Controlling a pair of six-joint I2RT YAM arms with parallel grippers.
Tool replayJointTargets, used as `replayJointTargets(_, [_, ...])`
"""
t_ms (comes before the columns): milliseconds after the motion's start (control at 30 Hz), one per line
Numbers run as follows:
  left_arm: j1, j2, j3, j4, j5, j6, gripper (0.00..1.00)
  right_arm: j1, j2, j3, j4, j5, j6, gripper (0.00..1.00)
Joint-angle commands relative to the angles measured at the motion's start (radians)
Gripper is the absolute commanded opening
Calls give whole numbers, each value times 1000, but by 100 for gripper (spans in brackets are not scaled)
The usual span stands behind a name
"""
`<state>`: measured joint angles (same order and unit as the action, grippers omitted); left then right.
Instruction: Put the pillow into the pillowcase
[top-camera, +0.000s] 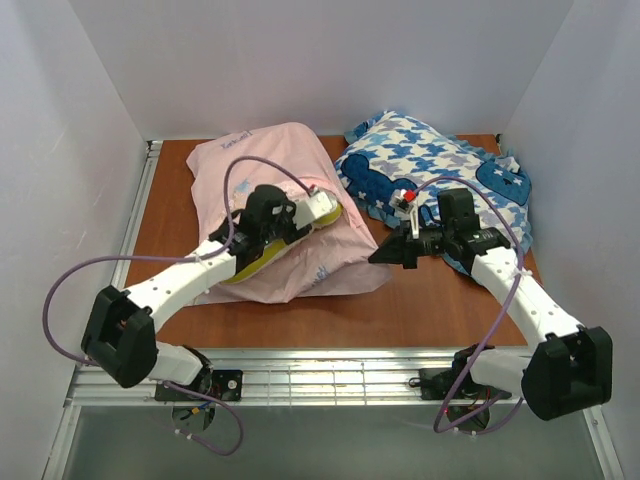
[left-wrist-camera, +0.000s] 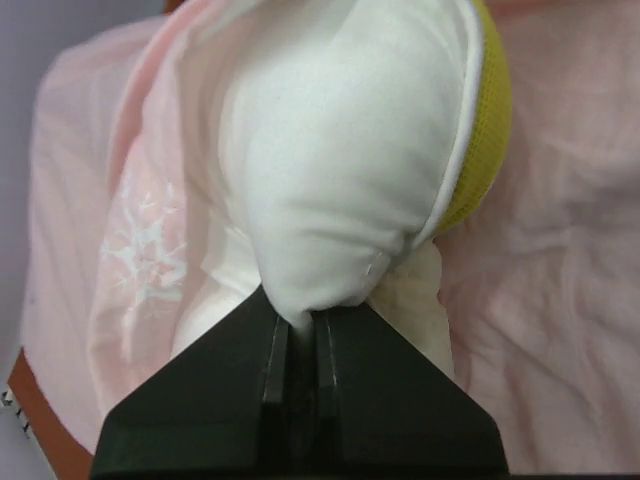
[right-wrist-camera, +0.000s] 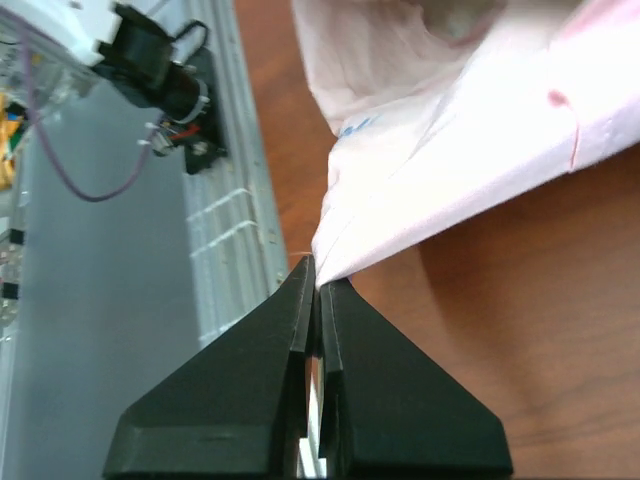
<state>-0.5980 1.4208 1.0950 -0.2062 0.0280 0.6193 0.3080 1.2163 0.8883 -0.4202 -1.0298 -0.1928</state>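
The pale pink pillowcase (top-camera: 300, 260) lies spread on the left half of the table. The white pillow (top-camera: 322, 207) with its yellow edge (top-camera: 250, 265) lies on it, mostly under my left arm. My left gripper (top-camera: 305, 213) is shut on a corner of the pillow. In the left wrist view the jaws (left-wrist-camera: 302, 318) pinch the white pillow (left-wrist-camera: 340, 150), and pink pillowcase fabric (left-wrist-camera: 130, 230) bunches along its left side. My right gripper (top-camera: 378, 257) is shut on the pillowcase's right edge. The right wrist view shows the pink cloth (right-wrist-camera: 480, 130) pinched at the tips (right-wrist-camera: 318, 275).
A blue-and-white star-patterned cushion (top-camera: 440, 165) lies at the back right, just behind my right arm. White walls close the table on three sides. A metal rail (top-camera: 330, 375) runs along the near edge, also in the right wrist view (right-wrist-camera: 230, 210).
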Motion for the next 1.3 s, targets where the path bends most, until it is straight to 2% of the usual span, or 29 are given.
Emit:
replayJointTargets(0, [-32, 93, -246, 109, -191, 93, 0, 6, -84, 14, -86, -185, 39, 1])
replayJointTargets(33, [-42, 124, -352, 152, -216, 86, 0, 5, -93, 9, -84, -193, 50, 1])
replayJointTargets(100, [-43, 205, -411, 272, -246, 83, 0, 0, -124, -17, -86, -193, 72, 1])
replayJointTargets(133, [-43, 228, -403, 293, -297, 74, 0, -6, -132, -26, -88, -196, 75, 1])
replayJointTargets(200, [-31, 259, -345, 266, -313, 9, 0, -23, -146, -52, -88, -207, 85, 1])
replayJointTargets(233, [-10, 236, -254, 233, -281, -19, 0, -29, -149, -55, -89, -213, 88, 1])
replayJointTargets(333, [12, 124, -112, 217, -159, -90, 0, -33, -162, -55, -100, -185, 87, 1])
replayJointTargets(433, [12, 131, -38, 147, -54, -95, 0, -33, -159, -75, -106, -119, 58, 1])
replayJointTargets(467, [14, 139, -21, 70, -19, -105, 0, -33, -146, -75, -104, -101, 44, 1])
replayJointTargets(500, [12, 144, -20, 26, 77, -110, 0, -33, -135, -71, -104, -31, 36, 3])
replayJointTargets(567, [14, 155, -32, -86, 147, -102, 5, -33, -85, -37, -103, 58, 42, 24])
replayJointTargets(600, [12, 150, -58, -100, 170, -108, 7, -33, -61, -26, -103, 126, 47, 45])
replayJointTargets(667, [15, 129, -87, -116, 165, -128, 12, -33, 12, 12, -98, 178, 47, 53])
replayJointTargets(700, [17, 121, -107, -121, 159, -141, 9, -32, 40, 20, -74, 216, 49, 55])
replayJointTargets(767, [23, 118, -116, -114, 139, -183, 0, -27, 119, 32, -23, 231, 68, 50])
replayJointTargets(833, [47, 130, -98, -116, 145, -208, 0, 2, 163, 38, 90, 254, 88, 50])
replayJointTargets(900, [108, 141, -31, -139, 229, -253, 0, 40, 190, 44, 168, 313, 26, 52])
replayJointTargets(933, [133, 144, -3, -177, 337, -265, 0, 72, 189, 46, 228, 327, -17, 53])
replayJointTargets(967, [179, 164, 91, -262, 454, -259, 0, 94, 158, 26, 301, 335, -152, 58])
replayJointTargets(1000, [179, 173, 92, -263, 455, -254, 0, 94, 158, 18, 302, 335, -216, 59])
replayJointTargets(1033, [207, 182, 158, -295, 490, -248, 0, 111, 147, 14, 313, 327, -281, 60])
replayJointTargets(1067, [222, 191, 187, -355, 574, -244, 0, 123, 134, 9, 311, 321, -360, 60])
replayJointTargets(1133, [253, 210, 230, -395, 648, -237, 0, 158, 129, 1, 310, 289, -544, 60])
replayJointTargets(1267, [257, 230, 285, -476, 740, -211, 0, 250, 185, 47, 311, 263, -686, 54])
